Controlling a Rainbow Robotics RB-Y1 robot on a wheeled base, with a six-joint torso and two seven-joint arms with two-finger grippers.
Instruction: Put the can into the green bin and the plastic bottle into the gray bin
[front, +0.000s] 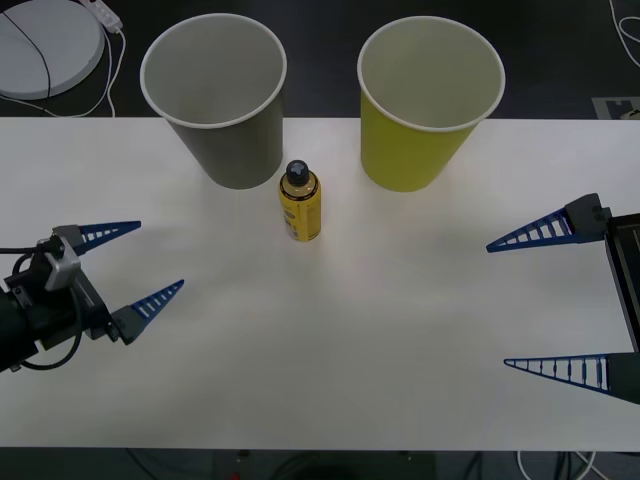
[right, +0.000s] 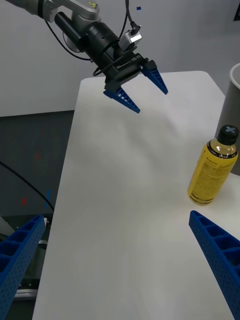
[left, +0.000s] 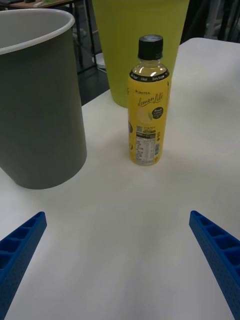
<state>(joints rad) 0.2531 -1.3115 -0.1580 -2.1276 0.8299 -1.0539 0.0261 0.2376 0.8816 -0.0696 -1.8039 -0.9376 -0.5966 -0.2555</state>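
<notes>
The plastic bottle (front: 300, 203), yellow with a black cap, stands upright on the white table between the gray bin (front: 235, 150) and the green bin (front: 405, 155), just in front of them. My left gripper (front: 162, 254) hovers open and empty at the table's left, facing the bottle (left: 146, 120), the gray bin (left: 40, 110) and the green bin (left: 135, 45). My right gripper (front: 497, 306) is open and empty at the table's right. In its wrist view the bottle (right: 212, 172) stands ahead and the left gripper (right: 152, 102) is farther off. The can is out of view.
The white table (front: 330, 340) has bare room in front of the bottle and between the two arms. A white round device (front: 40, 45) with a cable lies on the floor beyond the table's far left corner.
</notes>
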